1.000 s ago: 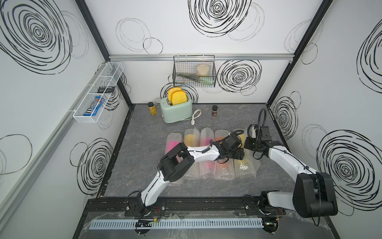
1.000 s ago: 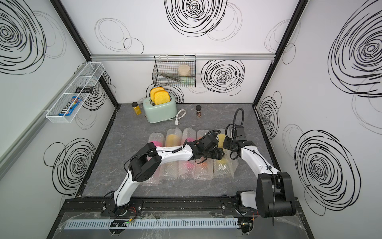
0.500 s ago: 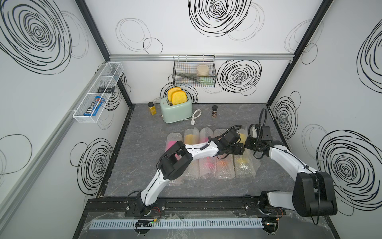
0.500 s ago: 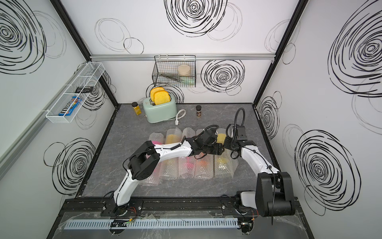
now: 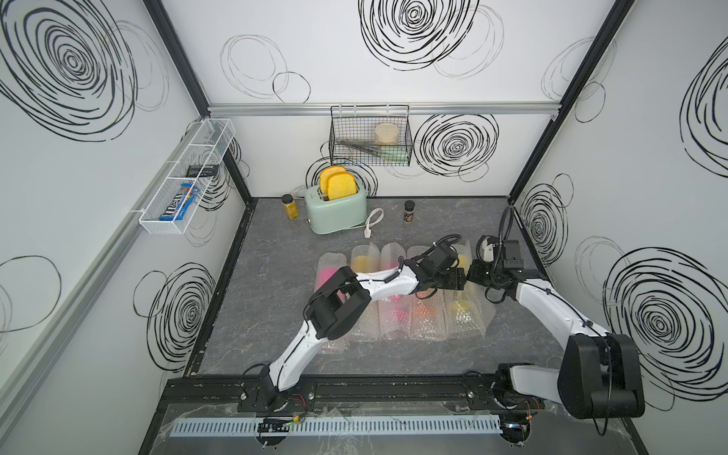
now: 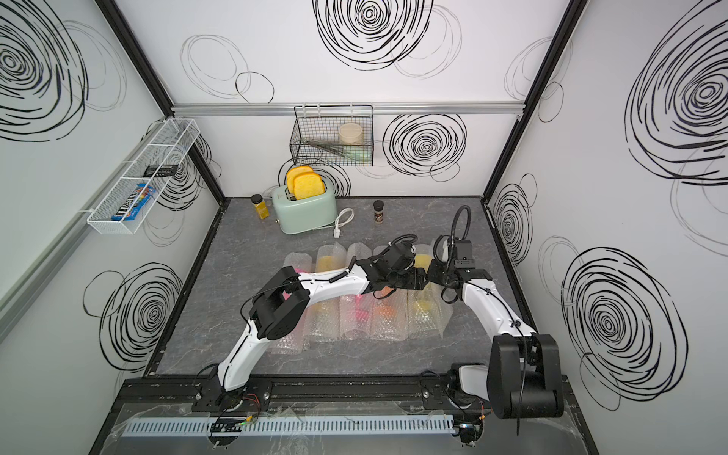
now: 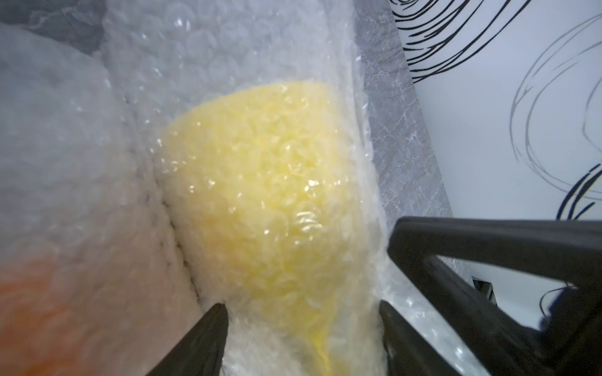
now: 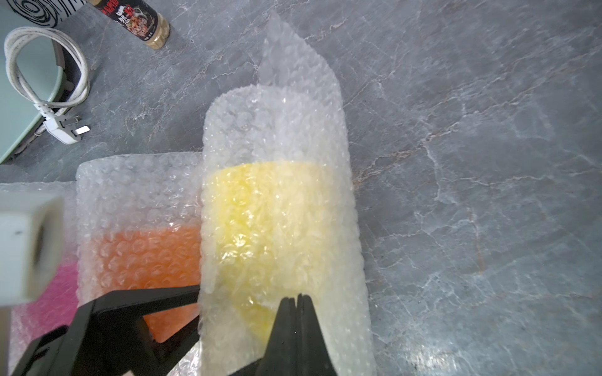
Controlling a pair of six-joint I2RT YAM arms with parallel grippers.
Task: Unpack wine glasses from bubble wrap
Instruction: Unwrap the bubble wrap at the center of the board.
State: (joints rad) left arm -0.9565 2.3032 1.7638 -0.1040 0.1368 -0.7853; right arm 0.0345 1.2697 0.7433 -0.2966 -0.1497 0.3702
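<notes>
R claw (image 8: 298,301), pressed together, is touching bubble wrap (image 8: 277,123) on rightmost yellow goblet (image 8: 270,221); L claw (image 7: 301,307), spread, is straddling it; all 5 wrapped.

Clear bubbly plastic wrap tubes (image 5: 425,327) are tinted by what they hold: a pale yellow plastic goblet (image 8: 270,228), an orange goblet (image 8: 146,257) and a hot pink goblet (image 8: 62,302). The flat stone-look tabletop (image 8: 472,162) is grey with pale marble veins. The boxy toaster (image 5: 335,208) is mint green, its bread slices (image 5: 340,185) yellow. The wire basket (image 5: 354,153) is black. The white walls (image 5: 354,51) carry black scribbled spirals
</notes>
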